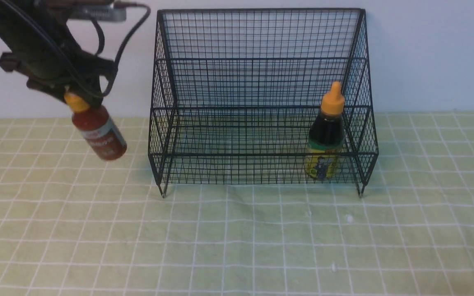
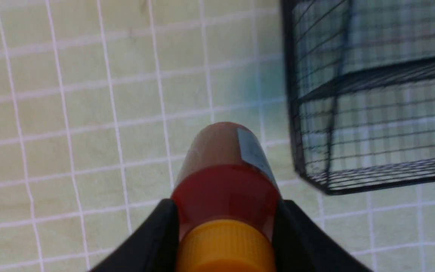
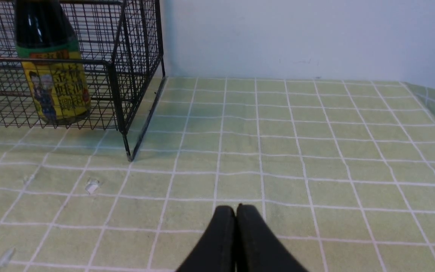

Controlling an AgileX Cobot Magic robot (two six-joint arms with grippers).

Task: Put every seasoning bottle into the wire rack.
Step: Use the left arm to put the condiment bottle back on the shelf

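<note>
My left gripper (image 1: 81, 107) is shut on the red seasoning bottle (image 1: 99, 133) just below its orange cap. The bottle hangs tilted above the cloth, left of the black wire rack (image 1: 261, 82). In the left wrist view both black fingers (image 2: 153, 234) press the red seasoning bottle's (image 2: 225, 189) shoulder, and the wire rack's (image 2: 372, 113) corner lies beyond it. The dark seasoning bottle (image 1: 326, 135) with a yellow-green label stands upright inside the rack at its right end. In the right wrist view that dark bottle (image 3: 51, 75) shows behind the mesh. My right gripper (image 3: 235, 207) is shut and empty, low over the cloth.
A green checked tablecloth (image 1: 237, 238) covers the table. A pale wall stands right behind the rack. Small white specks (image 3: 92, 186) lie on the cloth near the rack's front right foot. The cloth's far right edge (image 3: 429, 98) shows in the right wrist view.
</note>
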